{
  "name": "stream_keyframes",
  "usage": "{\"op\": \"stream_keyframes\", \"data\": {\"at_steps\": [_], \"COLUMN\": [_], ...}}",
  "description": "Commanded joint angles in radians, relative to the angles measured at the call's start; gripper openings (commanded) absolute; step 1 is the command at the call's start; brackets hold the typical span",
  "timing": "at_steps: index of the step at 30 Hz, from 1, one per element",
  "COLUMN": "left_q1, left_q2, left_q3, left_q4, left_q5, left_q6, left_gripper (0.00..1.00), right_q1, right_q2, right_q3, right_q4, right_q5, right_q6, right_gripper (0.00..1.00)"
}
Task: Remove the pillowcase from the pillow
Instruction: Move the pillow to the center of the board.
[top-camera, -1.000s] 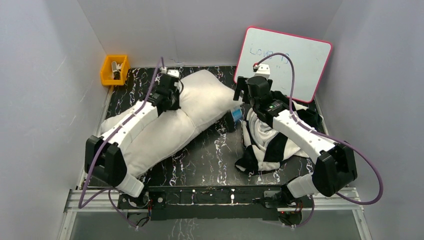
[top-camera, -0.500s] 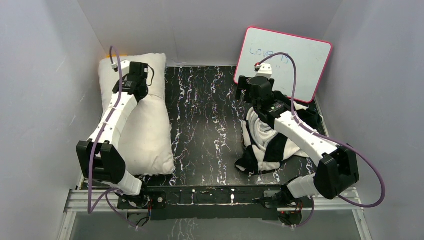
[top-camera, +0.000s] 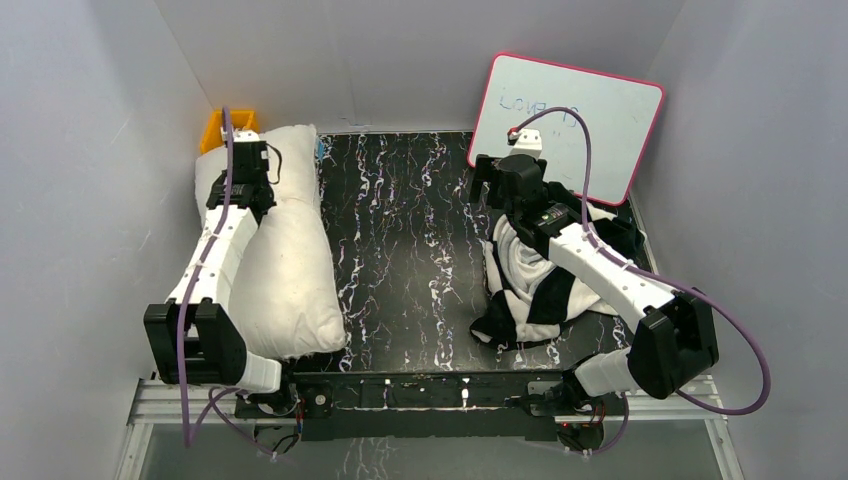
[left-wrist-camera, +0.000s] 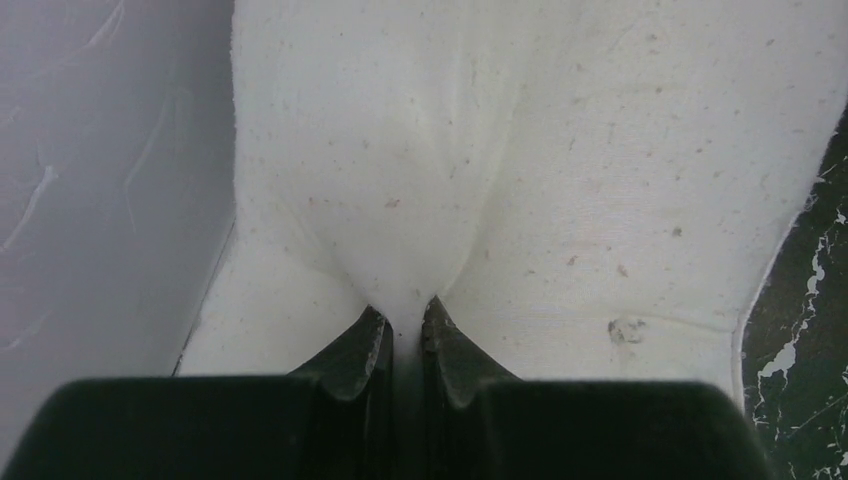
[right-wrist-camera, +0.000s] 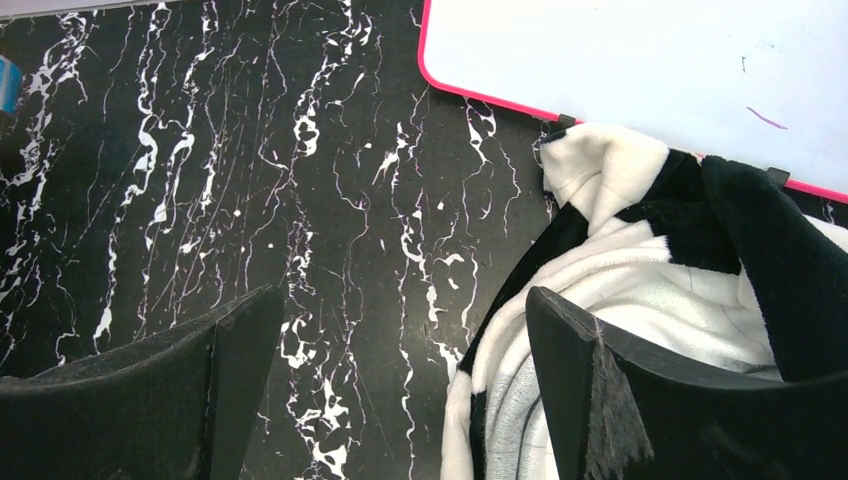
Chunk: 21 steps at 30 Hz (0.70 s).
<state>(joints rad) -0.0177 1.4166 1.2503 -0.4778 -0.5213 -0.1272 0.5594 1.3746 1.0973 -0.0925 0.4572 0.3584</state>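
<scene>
The floppy black-and-white checkered fabric pillowcase (top-camera: 535, 290) is lying crumpled on the right of the black marbled worktop (top-camera: 410, 230), well apart from the plump plain white pillow (top-camera: 285, 270), which is lying bare along the left edge. The left end effector (left-wrist-camera: 403, 315) is pinching a pillow fold, and the right end effector (right-wrist-camera: 398, 305) is hanging wide open. Removal is looking complete, with only the release remaining.

The left arm (top-camera: 215, 250) and right arm (top-camera: 600, 265) share 1 build: white rounded links, blocky black joint housings, black bases on a silver rail (top-camera: 180, 405). A purple cable (top-camera: 181, 380) loops along each. The left gripper (left-wrist-camera: 403, 312) and right gripper (right-wrist-camera: 400, 300) have matte black tapered fingers (right-wrist-camera: 565, 370).
</scene>
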Motion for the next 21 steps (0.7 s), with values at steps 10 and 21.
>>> {"op": "stream_keyframes", "data": {"at_steps": [10, 21], "left_q1": [0.119, 0.051], "left_q2": [-0.065, -0.099], "left_q3": [0.096, 0.092], "left_q4": [0.196, 0.167], "left_q5": [0.04, 0.459], "left_q6": [0.263, 0.075], "left_gripper": [0.0, 0.98], "right_q1": [-0.001, -0.036], "right_q2": [-0.022, -0.043], "right_q3": [-0.007, -0.047], "right_q4": [0.011, -0.023], "right_q5": [0.002, 0.044], "right_q6": [-0.029, 0.053], "right_gripper": [0.98, 0.99]}}
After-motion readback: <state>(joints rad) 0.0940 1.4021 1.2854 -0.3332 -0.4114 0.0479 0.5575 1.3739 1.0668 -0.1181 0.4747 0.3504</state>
